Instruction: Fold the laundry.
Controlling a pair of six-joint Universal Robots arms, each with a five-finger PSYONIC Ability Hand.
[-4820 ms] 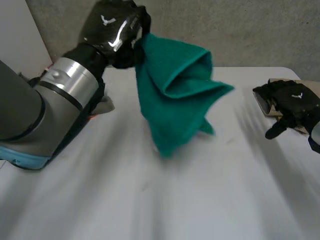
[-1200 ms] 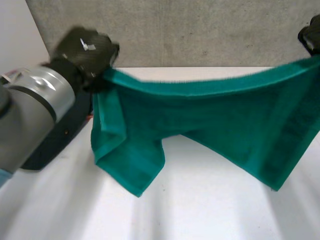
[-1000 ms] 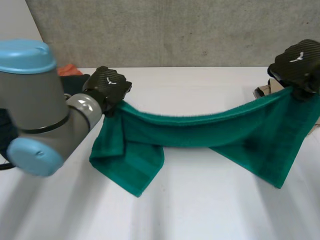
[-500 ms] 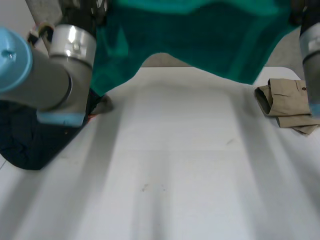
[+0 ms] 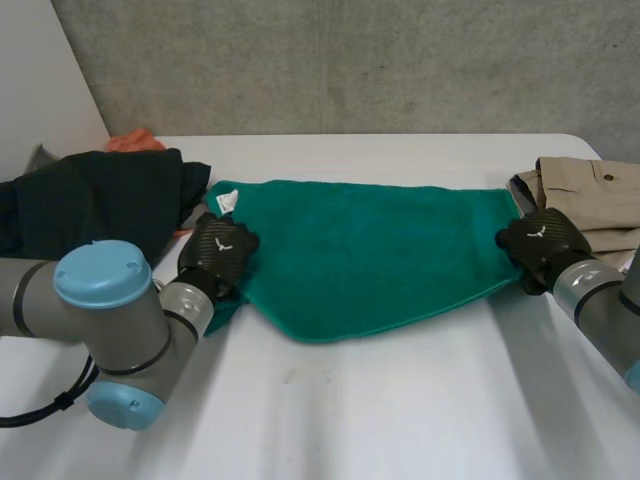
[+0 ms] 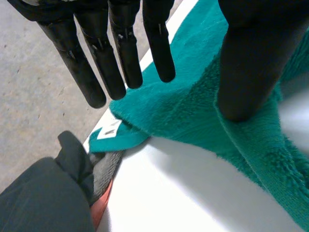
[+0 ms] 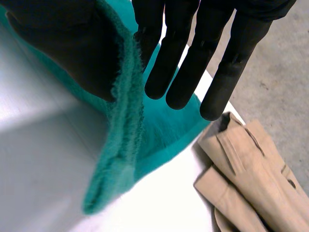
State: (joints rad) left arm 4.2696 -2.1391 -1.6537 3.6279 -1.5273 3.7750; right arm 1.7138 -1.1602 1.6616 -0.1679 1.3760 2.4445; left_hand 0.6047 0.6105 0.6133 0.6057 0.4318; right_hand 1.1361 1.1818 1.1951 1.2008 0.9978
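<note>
Green towel [image 5: 380,250] lies spread flat on the white worktop [image 5: 400,400] between both hands. Left hand [image 5: 218,255] is at the towel's left edge near the white label [image 5: 228,200], fingers [image 6: 120,53] straight and apart from the thumb, which rests on the cloth. Right hand [image 5: 540,240] is at the right edge, which stands raised, pinched between thumb and nearest finger [image 7: 150,29]. Dark garment [image 5: 90,205] lies beside the left hand, folded tan garment [image 5: 590,195] beside the right.

left hand [image 5: 218,250]: fingers straight, thumb apart | right hand [image 5: 540,240]: low, palm down
</note>
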